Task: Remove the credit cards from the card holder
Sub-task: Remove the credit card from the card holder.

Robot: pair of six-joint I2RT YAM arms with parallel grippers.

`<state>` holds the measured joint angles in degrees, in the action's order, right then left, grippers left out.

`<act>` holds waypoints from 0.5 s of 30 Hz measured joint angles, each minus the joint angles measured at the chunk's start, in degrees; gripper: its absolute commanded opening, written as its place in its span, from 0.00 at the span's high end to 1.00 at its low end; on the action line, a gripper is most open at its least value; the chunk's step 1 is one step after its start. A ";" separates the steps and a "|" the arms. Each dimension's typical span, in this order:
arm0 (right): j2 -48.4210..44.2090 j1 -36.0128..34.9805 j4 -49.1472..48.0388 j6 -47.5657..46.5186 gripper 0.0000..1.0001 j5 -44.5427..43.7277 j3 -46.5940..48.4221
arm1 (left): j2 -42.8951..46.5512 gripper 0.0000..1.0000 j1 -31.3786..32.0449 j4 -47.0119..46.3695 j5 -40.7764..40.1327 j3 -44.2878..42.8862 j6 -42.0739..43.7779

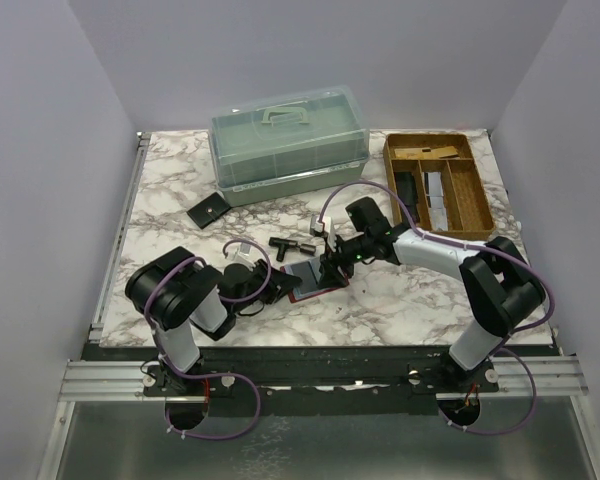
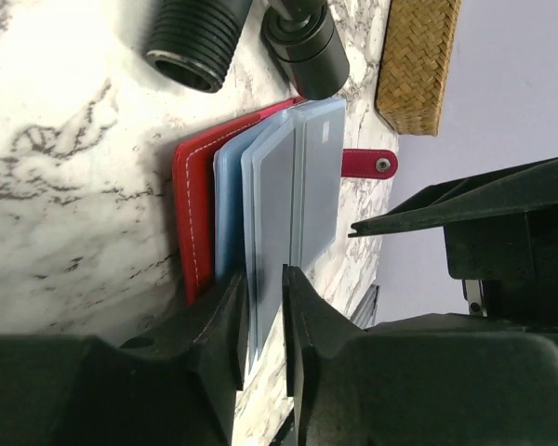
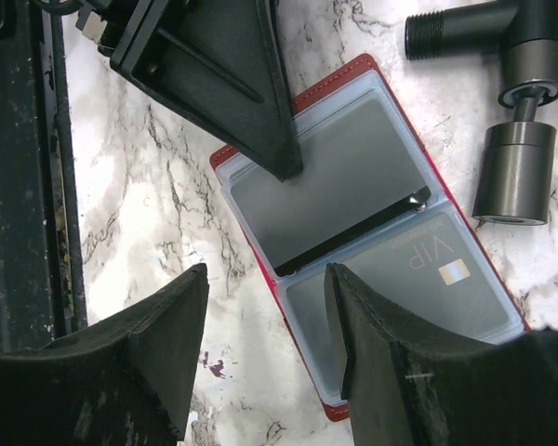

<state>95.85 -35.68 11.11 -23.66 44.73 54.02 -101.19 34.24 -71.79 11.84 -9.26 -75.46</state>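
Two end effectors at one open card holder (image 2: 193, 209); credit cards (image 3: 405, 279) in their sleeves.
Left end effector (image 2: 262, 279) is slightly open around a clear sleeve leaf of the red holder, which lies open on the marble counter (image 1: 380, 310). Right end effector (image 3: 265, 274) hangs released, fingers spread above the open pages. Both visible cards are silvery grey, one marked VIP. Just beyond lies a black pipe fitting (image 1: 290, 243); farther back, a black square pad (image 1: 209, 211), a lidded clear box (image 1: 288, 140) and a brown tray (image 1: 470, 190).
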 measured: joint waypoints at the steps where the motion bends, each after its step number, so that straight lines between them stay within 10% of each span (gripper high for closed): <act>1: 0.00 0.00 -0.20 -0.26 0.41 -0.07 0.00 | 0.31 0.76 0.00 0.31 -0.02 0.28 0.02; 15: 0.04 0.00 -0.55 -0.44 0.41 -0.13 0.02 | 2.62 0.80 0.00 2.05 0.15 0.74 0.76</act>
<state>95.90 -35.68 10.57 -24.10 44.60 54.04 -98.56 34.24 -69.73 11.99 -8.51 -74.70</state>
